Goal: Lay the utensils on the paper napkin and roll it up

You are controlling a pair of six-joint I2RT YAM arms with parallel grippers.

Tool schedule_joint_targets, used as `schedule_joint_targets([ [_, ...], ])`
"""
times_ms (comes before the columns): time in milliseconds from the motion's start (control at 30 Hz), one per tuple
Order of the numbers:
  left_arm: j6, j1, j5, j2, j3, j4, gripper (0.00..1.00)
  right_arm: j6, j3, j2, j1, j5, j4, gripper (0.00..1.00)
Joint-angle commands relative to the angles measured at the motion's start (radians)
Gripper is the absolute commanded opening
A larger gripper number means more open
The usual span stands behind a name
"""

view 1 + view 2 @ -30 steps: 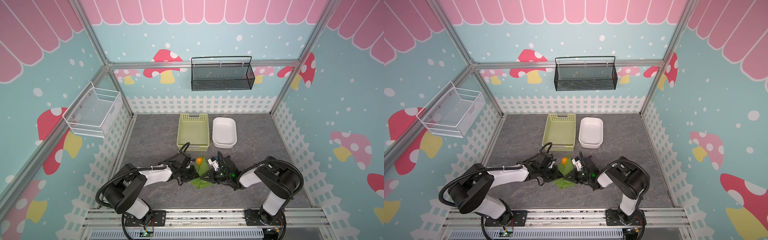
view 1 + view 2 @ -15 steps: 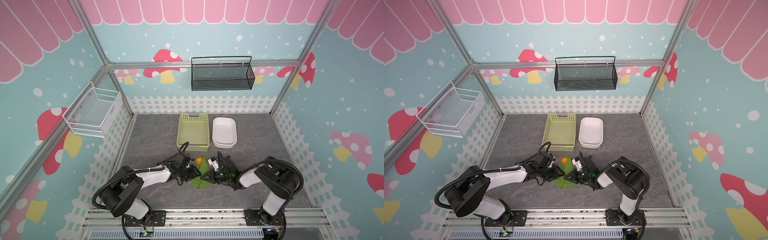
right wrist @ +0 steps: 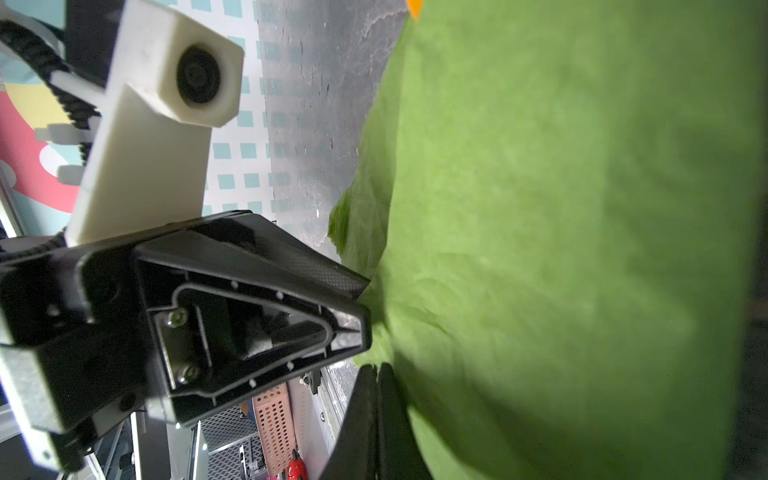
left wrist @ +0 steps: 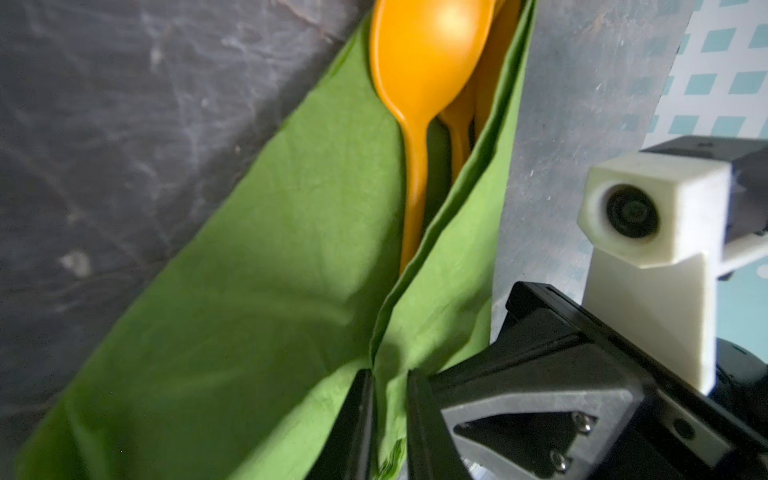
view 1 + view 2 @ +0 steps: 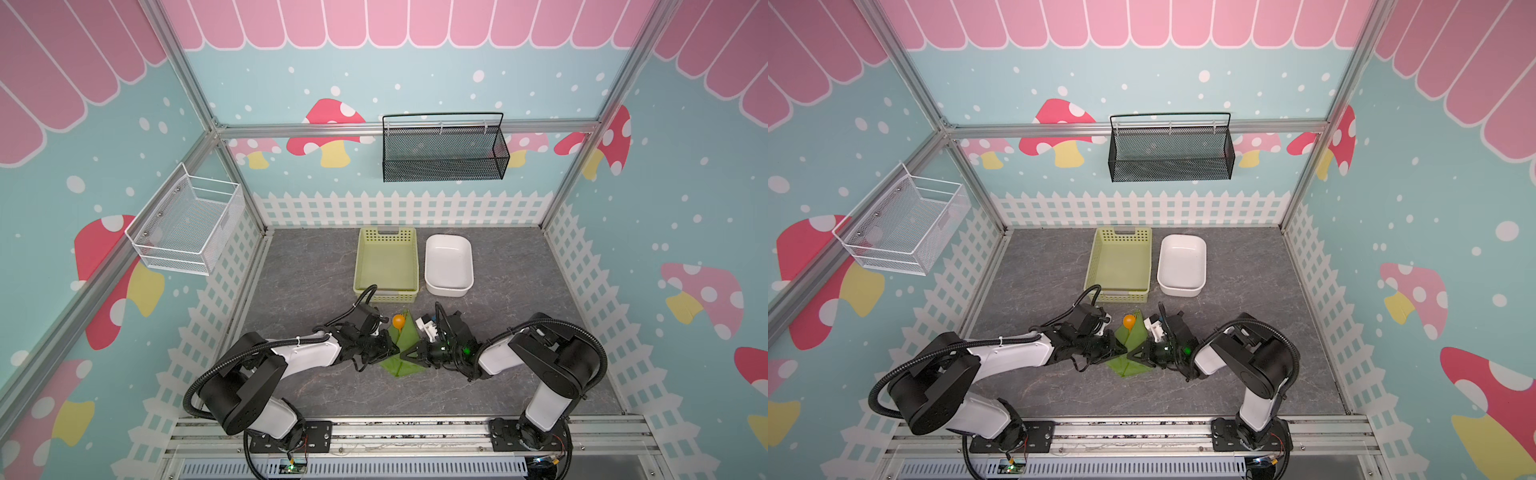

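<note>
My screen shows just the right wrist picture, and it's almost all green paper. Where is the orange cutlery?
Observer: The left wrist view shows the spoon lying in a fold of the paper napkin, with another orange piece tucked beneath it.
Operator: Is it all covered?
Observer: No. In both top views the spoon's round bowl pokes out of the napkin's far end, towards the yellow-green basket.
Operator: What's the other arm doing?
Observer: The left pincer is shut on a raised edge of the napkin.
</note>
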Motion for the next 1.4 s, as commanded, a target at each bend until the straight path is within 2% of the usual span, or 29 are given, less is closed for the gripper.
schedule_joint_targets([
  [0,-0.021,-0.001,0.011,0.007,-0.008,0.032,0.12,0.001,-0.01,-0.038,-0.002,0.012,-0.008,0.04],
  [333,0.01,-0.003,0.018,0.033,0.038,0.029,0.04,-0.082,-0.013,-0.182,-0.069,0.027,-0.178,0.13],
  [733,0.029,-0.004,0.013,0.072,0.074,0.021,0.03,-0.24,-0.01,-0.288,-0.118,0.139,-0.479,0.23],
  [1200,0.075,-0.003,0.004,0.129,0.104,-0.006,0.03,-0.246,-0.059,-0.282,-0.118,0.141,-0.502,0.25],
  [1367,0.101,-0.002,-0.008,0.131,0.122,-0.039,0.03,-0.226,-0.087,-0.306,-0.114,0.132,-0.493,0.19],
])
